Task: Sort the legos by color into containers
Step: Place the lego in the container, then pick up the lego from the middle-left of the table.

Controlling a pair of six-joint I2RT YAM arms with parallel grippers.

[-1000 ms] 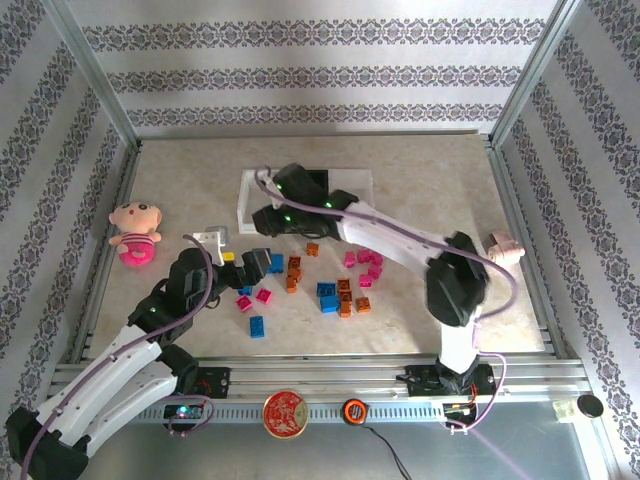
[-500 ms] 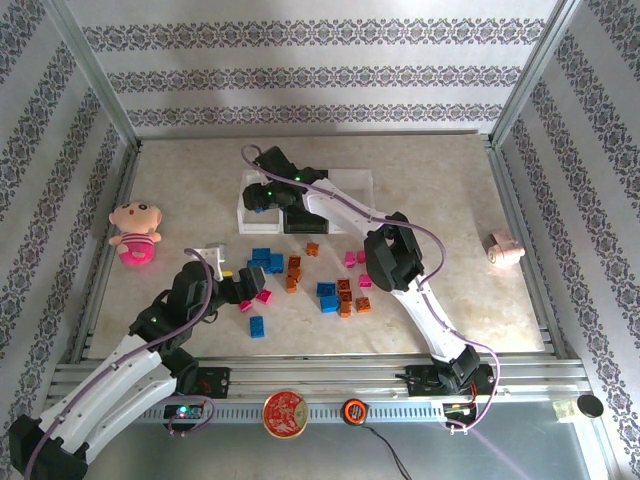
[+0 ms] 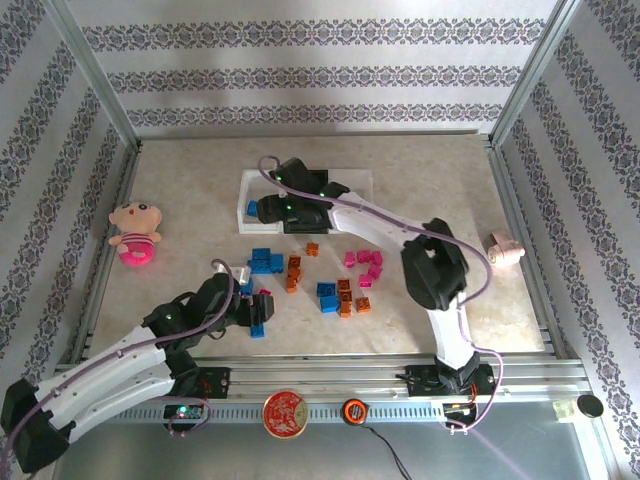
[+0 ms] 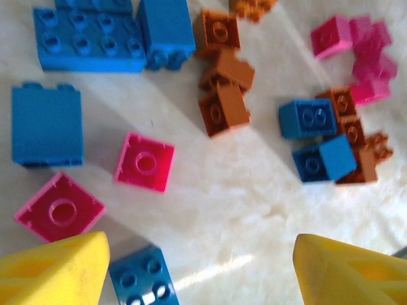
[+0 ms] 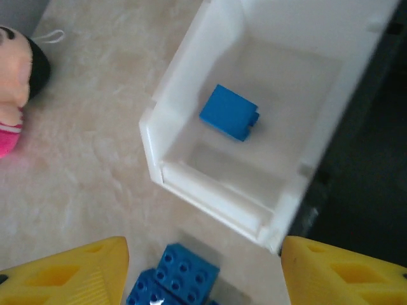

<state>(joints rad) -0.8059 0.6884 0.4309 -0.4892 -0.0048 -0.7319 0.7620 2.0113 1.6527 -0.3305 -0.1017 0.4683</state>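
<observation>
Right tool [image 5: 203, 272] released; white bin [image 5: 166, 121] ahead holds one blue brick [image 5: 229, 112], so blues prob. go there. Left tool [image 4: 200, 270] spread over legos [image 4: 219, 108] for next pick.

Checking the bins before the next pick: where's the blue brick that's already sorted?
In the right wrist view, the blue brick lies alone inside the white bin, next to the black bin. From the top camera, that is the left end of the row.

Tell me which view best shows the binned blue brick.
Right wrist: the blue brick lies unobstructed in the white bin. Top view shows it as a small speck by the right arm. Left wrist faces loose bricks.
</observation>
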